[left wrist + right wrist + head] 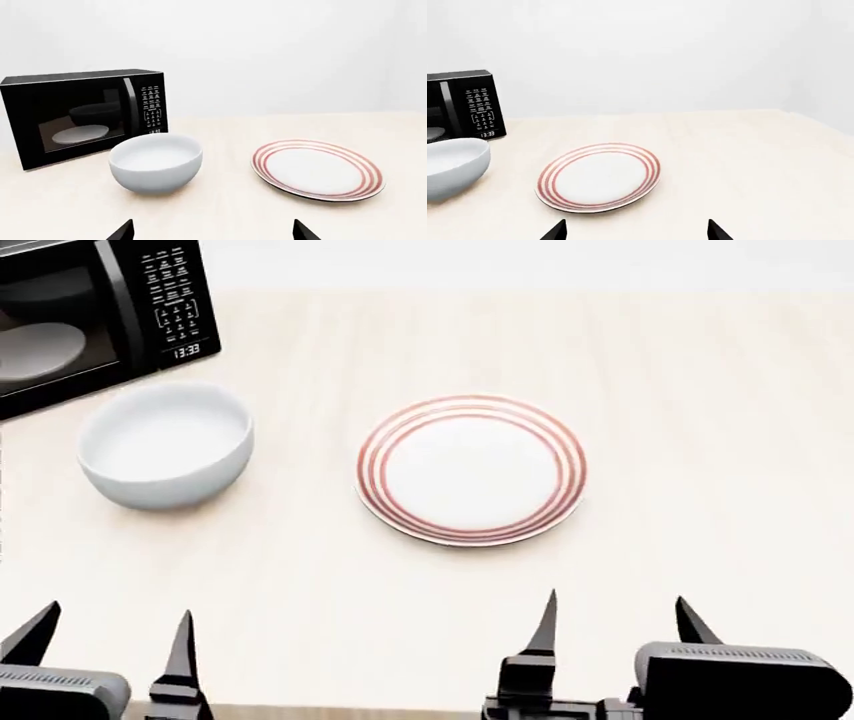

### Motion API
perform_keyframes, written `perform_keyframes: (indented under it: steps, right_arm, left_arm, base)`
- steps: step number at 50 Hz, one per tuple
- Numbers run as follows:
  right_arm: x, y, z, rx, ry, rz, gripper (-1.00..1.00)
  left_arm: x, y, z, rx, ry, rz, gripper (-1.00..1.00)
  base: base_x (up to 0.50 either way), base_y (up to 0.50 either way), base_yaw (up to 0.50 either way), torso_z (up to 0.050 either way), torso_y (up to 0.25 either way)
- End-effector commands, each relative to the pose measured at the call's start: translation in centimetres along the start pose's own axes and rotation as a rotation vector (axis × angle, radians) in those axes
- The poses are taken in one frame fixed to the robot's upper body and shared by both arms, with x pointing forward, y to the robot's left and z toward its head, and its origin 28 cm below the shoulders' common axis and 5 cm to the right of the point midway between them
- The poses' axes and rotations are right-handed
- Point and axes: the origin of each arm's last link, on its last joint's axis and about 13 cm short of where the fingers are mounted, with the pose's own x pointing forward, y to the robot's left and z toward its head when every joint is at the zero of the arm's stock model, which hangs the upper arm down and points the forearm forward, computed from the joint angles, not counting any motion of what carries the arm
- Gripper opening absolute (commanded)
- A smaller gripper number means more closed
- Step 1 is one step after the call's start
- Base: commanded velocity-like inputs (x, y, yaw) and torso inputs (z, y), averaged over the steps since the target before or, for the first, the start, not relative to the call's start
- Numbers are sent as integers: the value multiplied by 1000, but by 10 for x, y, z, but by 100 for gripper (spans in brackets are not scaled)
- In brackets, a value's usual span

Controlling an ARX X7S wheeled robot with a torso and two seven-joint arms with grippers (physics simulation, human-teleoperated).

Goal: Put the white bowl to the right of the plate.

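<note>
The plain deep white bowl (167,444) stands upright on the pale wooden table, left of the plate (471,468), a flat white plate with red-orange rings. The bowl also shows in the left wrist view (156,162) and at the edge of the right wrist view (452,166); the plate shows in both (317,169) (599,176). My left gripper (110,635) is open and empty near the table's front edge, well short of the bowl. My right gripper (617,618) is open and empty, in front of the plate's right side.
A black microwave (94,315) stands at the back left, just behind the bowl, with a pale grey round dish (38,346) behind its glass door. Bare table (721,440) stretches to the right of the plate.
</note>
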Motion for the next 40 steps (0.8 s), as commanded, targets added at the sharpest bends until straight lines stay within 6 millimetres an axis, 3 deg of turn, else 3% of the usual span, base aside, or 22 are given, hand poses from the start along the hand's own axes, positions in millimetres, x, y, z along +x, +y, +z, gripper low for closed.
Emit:
perform_keyframes:
  steps: [1,18,40]
  right_arm:
    - [-5,-7,43,64,-54,71,100]
    - [-7,-12,66,90,-95,78,100]
    - [-8,-10,70,65,-128,86,100]
  left_arm:
    - [-6,2,29,31,-53,2,100]
    - [-4,3,39,24,-67,3,100]
    - [-7,4,39,14,-73,0,100]
  base:
    - [473,309,0,0,0]
    - [474,309,0,0,0]
    - [500,0,0,0,1]
